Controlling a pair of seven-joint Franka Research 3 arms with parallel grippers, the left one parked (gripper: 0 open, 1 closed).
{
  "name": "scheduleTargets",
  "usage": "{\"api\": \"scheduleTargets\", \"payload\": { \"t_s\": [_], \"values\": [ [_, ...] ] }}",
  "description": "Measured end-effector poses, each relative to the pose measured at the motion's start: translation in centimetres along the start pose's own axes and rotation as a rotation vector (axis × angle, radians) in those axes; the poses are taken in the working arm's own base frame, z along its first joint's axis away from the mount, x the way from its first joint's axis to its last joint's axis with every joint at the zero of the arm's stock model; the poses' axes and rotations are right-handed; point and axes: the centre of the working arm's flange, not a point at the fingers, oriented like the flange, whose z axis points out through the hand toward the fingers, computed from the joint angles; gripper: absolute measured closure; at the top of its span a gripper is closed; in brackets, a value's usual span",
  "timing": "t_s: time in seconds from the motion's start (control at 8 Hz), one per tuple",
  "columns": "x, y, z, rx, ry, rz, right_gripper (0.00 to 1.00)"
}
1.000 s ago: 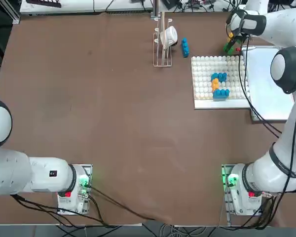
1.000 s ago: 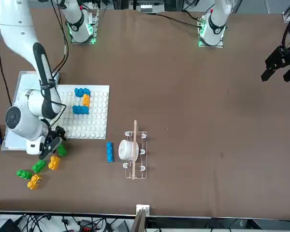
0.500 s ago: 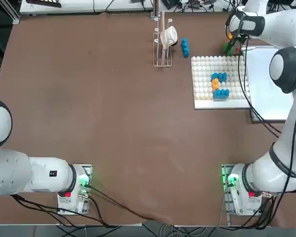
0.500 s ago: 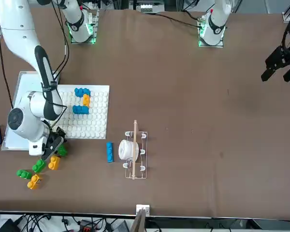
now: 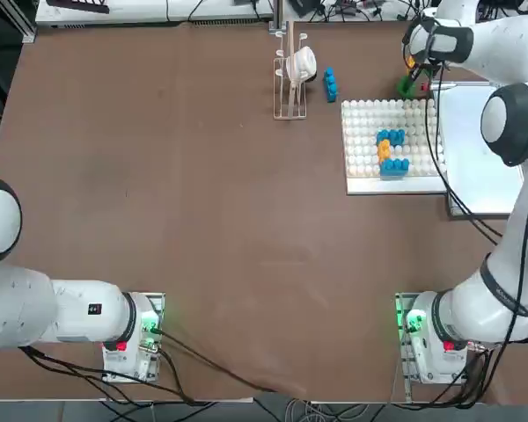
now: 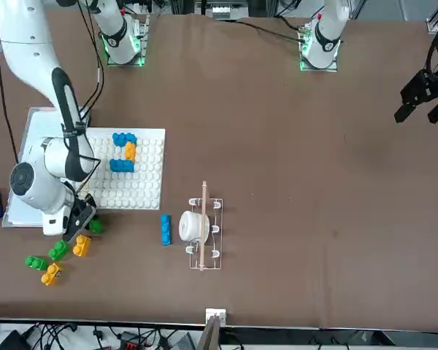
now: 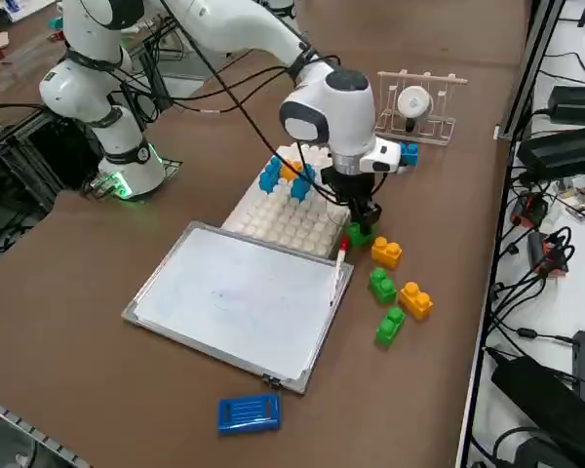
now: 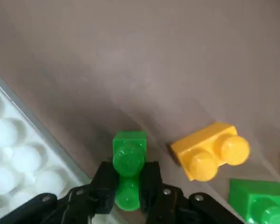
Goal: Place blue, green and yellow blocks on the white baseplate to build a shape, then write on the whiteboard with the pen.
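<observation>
My right gripper [image 8: 129, 176] is down at the table just past the far edge of the white baseplate [image 5: 365, 158], shut on a green block [image 8: 129, 157] that still rests on the table. The same gripper [image 7: 361, 222] and green block [image 7: 359, 234] show from the side. On the baseplate stand two blue blocks [image 5: 392, 138] with a yellow block [image 5: 384, 151] between them. Loose yellow [image 7: 386, 253] and green [image 7: 382, 284] blocks lie close by. The whiteboard [image 7: 234, 297] lies beside the baseplate, with the pen [image 7: 339, 263] along its edge.
A wire rack holding a white cup [image 6: 202, 230] stands beyond the baseplate, with a single blue block [image 6: 165, 228] beside it. A smooth blue slab [image 7: 248, 412] lies off the whiteboard's far corner. More green and yellow blocks [image 6: 51, 274] sit near the table edge.
The right gripper's fingers have closed from wide open onto the green block, and the hand has settled slightly lower over it. The other blocks have not moved.
</observation>
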Motion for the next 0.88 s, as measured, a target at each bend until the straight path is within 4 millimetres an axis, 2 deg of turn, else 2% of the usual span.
{"api": "scheduleTargets", "payload": {
  "t_s": [0.25, 0.38, 0.62, 0.88],
  "values": [
    [0.1, 0.1, -0.1, -0.008, -0.002, -0.02, 0.72],
    [0.5, 0.5, -0.8, -0.022, 0.007, -0.025, 0.72],
    [1.4, 1.1, -2.7, -0.028, 0.016, -0.025, 0.72],
    [2.2, -0.1, -5.7, 0.039, -0.017, 0.066, 0.72]
  ]
}}
